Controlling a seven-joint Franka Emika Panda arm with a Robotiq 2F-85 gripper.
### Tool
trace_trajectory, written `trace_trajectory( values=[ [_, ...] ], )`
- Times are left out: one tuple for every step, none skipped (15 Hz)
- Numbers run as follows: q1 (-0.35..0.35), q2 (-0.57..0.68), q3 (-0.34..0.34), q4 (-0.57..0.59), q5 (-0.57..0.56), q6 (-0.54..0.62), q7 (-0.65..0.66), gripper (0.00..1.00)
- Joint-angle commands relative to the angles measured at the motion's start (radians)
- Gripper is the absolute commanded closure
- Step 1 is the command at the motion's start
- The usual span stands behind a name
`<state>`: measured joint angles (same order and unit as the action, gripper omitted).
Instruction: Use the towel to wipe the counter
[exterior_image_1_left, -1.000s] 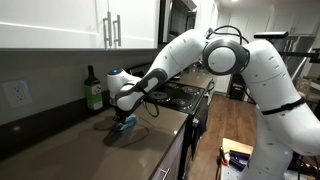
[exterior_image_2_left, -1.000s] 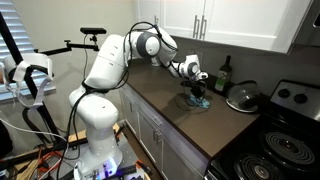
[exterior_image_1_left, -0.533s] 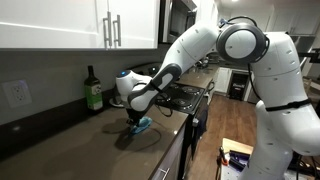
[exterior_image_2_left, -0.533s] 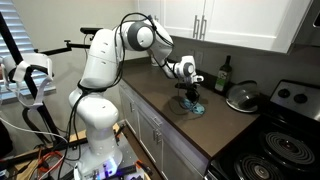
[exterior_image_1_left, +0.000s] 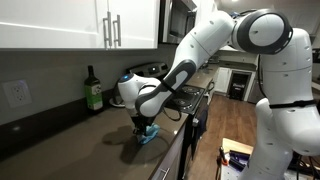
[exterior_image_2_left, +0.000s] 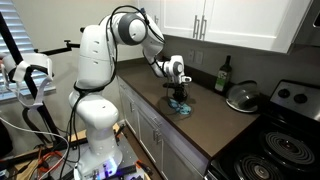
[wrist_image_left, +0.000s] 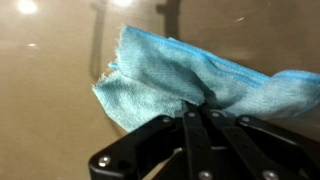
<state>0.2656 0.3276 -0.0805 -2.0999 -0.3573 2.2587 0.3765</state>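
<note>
A light blue towel (wrist_image_left: 170, 75) lies bunched on the dark glossy counter (wrist_image_left: 50, 110). My gripper (wrist_image_left: 198, 105) is shut on the towel and presses it down on the counter. In both exterior views the gripper (exterior_image_1_left: 143, 126) (exterior_image_2_left: 179, 101) stands upright over the towel (exterior_image_1_left: 150, 133) (exterior_image_2_left: 182, 108), close to the counter's front edge (exterior_image_1_left: 165, 150).
A dark green bottle (exterior_image_1_left: 93, 90) (exterior_image_2_left: 223, 74) stands by the back wall. A pot lid (exterior_image_2_left: 242, 98) lies next to a black stove (exterior_image_2_left: 285, 125). White cabinets (exterior_image_1_left: 70, 22) hang above. The counter's front edge drops to drawers (exterior_image_2_left: 150, 135).
My gripper has dragged the towel across the counter from near the bottle toward the front edge, away from the back wall.
</note>
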Motion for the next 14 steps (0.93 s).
trace_trajectory(
  values=[
    [-0.007,-0.048,0.073,-0.071,0.004,-0.024,-0.013,0.97],
    [-0.006,-0.053,0.091,-0.078,0.009,-0.031,-0.020,0.97],
    [-0.004,-0.055,0.111,-0.081,0.016,-0.039,-0.028,0.97],
    [-0.002,-0.057,0.129,-0.084,0.021,-0.043,-0.035,0.97],
    [0.001,-0.057,0.148,-0.086,0.026,-0.045,-0.042,0.97],
    [0.002,-0.058,0.163,-0.087,0.029,-0.045,-0.050,0.97],
    [0.005,-0.056,0.181,-0.087,0.031,-0.043,-0.062,0.97],
    [0.007,-0.054,0.196,-0.086,0.032,-0.042,-0.073,0.97],
    [0.010,-0.049,0.211,-0.082,0.033,-0.038,-0.086,0.97],
    [0.013,-0.046,0.226,-0.079,0.035,-0.036,-0.103,0.97],
    [0.016,-0.041,0.239,-0.075,0.037,-0.032,-0.120,0.97],
    [0.022,-0.033,0.251,-0.069,0.036,-0.026,-0.136,0.97],
    [0.027,-0.027,0.263,-0.064,0.036,-0.022,-0.154,0.97],
    [0.029,-0.020,0.273,-0.059,0.040,-0.022,-0.172,0.97]
  ],
)
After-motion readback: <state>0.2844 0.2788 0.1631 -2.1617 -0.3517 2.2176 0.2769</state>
